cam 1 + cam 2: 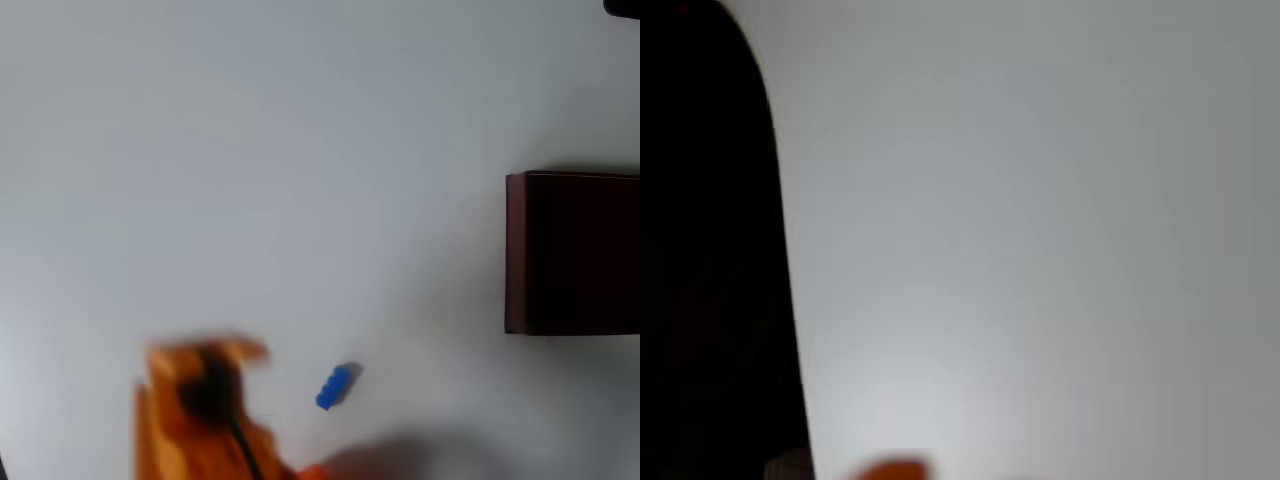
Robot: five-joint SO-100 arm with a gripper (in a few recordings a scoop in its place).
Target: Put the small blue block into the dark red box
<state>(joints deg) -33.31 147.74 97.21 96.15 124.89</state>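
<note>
The small blue block [336, 386] lies tilted on the white table in the overhead view, low and near the middle. My orange gripper [205, 365] is blurred at the lower left, well to the left of the block and apart from it; its jaws cannot be made out. The dark red box [515, 255] stands at the right edge, cut off by the frame, with a near-black interior. In the wrist view a dark shape [705, 250] covers the left side, and an orange tip [895, 468] peeks in at the bottom over bare white table.
The white table [300, 150] stretches wide between the block and the box. A soft shadow [410, 455] lies at the bottom edge right of the arm. A small dark object [625, 6] sits in the top right corner.
</note>
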